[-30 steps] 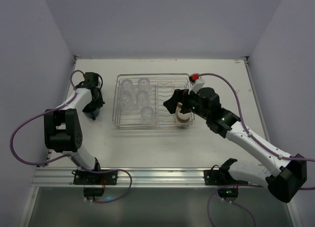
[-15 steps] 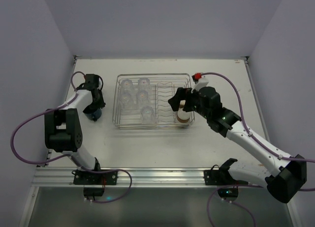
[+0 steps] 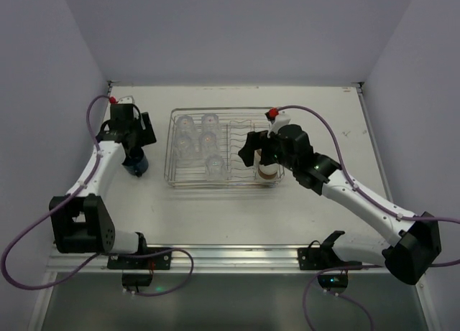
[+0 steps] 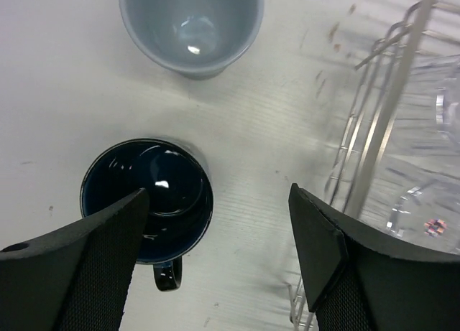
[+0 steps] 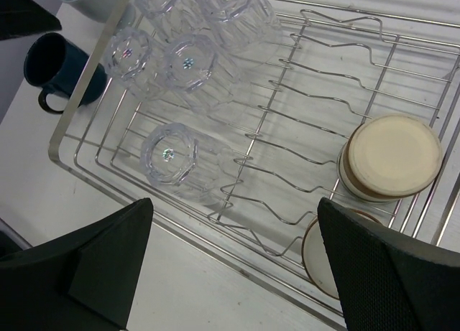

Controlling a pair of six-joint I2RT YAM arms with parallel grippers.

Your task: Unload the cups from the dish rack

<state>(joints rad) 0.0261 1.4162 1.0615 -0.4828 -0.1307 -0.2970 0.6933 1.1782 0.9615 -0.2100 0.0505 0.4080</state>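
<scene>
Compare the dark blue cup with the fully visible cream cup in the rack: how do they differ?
Place: the dark blue cup stands on the table, outside the dish rack; the cream cup sits inside it.
Pose: the dark blue cup shows its open mouth; the cream cup shows a closed flat face, apparently upside down.
Handle: the dark blue cup has one; none shows on the cream cup.
Both are round and opaque.

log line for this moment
left gripper open above dark blue cup outside dish rack | right gripper open above racked tan cups | clear tumblers racked
</scene>
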